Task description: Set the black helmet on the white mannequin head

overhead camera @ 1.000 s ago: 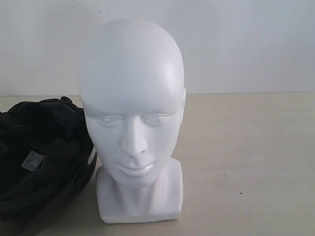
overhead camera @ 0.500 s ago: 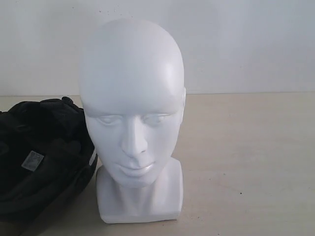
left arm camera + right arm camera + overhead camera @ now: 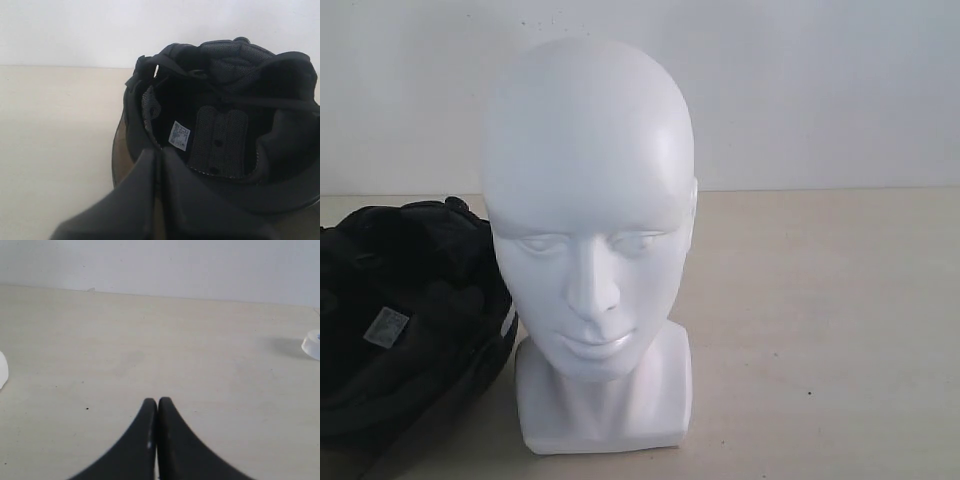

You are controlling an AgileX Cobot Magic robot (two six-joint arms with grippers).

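Pale beige counter point(image 3: 820, 330) and a plain white wall point(image 3: 820, 90) backed the scene. The round matte-black helmet point(image 3: 410, 320) lay on the counter at the left of the exterior view, its padded lining upturned, not on the head. Its rim sat just beside the neck of the glossy white bald mannequin head point(image 3: 588, 230), which stood upright on a squared base, face to the camera; whether the two touched could not be told. A small white label point(image 3: 179, 136) showed inside the lining. The left end effector point(image 3: 158, 152), fingers pressed together, gripped the edge of the helmet's smoky tinted visor point(image 3: 117, 155). The right end effector point(image 3: 158, 401), fingers likewise together, hung over bare counter, a small white object point(image 3: 312, 344) off at the frame's edge.
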